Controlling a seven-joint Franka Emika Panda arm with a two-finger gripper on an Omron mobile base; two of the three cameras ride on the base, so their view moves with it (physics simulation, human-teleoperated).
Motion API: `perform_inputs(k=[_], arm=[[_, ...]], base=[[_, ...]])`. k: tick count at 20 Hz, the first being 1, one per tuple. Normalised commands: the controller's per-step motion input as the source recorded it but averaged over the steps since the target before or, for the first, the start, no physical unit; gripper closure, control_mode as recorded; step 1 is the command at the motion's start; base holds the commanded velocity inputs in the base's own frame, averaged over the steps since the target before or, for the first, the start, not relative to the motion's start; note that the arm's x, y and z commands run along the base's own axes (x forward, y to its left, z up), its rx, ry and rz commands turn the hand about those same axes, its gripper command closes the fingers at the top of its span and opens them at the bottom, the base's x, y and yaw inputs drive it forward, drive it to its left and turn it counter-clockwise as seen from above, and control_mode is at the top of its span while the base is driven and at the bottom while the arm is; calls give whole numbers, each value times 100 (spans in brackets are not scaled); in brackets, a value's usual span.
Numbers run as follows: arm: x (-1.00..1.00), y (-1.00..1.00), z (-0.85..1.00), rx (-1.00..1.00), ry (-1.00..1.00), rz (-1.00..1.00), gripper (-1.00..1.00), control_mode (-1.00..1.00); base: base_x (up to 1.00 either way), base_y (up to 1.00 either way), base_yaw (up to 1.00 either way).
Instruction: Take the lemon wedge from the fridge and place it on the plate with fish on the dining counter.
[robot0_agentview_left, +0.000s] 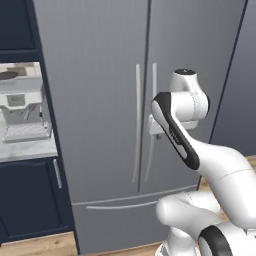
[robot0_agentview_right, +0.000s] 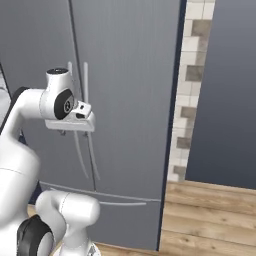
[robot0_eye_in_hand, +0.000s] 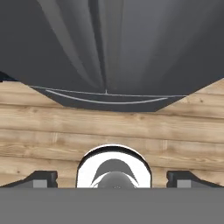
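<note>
The claw (robot0_eye_in_hand: 112, 179) has its two dark fingertips (robot0_eye_in_hand: 43, 178) spread as wide as they go, one at each lower corner of the hand view, with nothing between them and nothing touching them. It points down, so what lies straight beyond it is wood floor (robot0_eye_in_hand: 109, 127), and off ahead, toward the top of the hand view, the fridge's (robot0_agentview_left: 110, 100) bottom drawer with its long curved handle (robot0_eye_in_hand: 105, 99). In the base views the hand hangs just in front of the two pale vertical door handles (robot0_agentview_left: 138, 120), close to them at about mid-height of the doors, but whether it touches either I cannot tell. Those handles run up and down, flanking the central seam, and the right-hand one looks the nearer to the hand. Both doors are shut, so the lemon wedge, by my judgement, sits somewhere inside, beyond the claw and behind the doors. The coming move likely needs the claw turned from downward to face a handle and straddle it across its width.
</note>
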Motion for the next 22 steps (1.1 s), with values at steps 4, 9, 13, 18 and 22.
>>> perform_inputs(k=[4, 9, 13, 18, 22], arm=[[0, 0, 0, 0, 0, 0, -100, 100], [0, 0, 0, 0, 0, 0, -100, 100], [0, 0, 0, 0, 0, 0, -100, 100], [0, 0, 0, 0, 0, 0, -100, 100], [-1, -1, 1, 0, -3, 0, -100, -100]], base=[[-15, 49, 0], [-46, 20, 0], [-62, 0, 0], [-19, 0, 0], [0, 0, 0]])
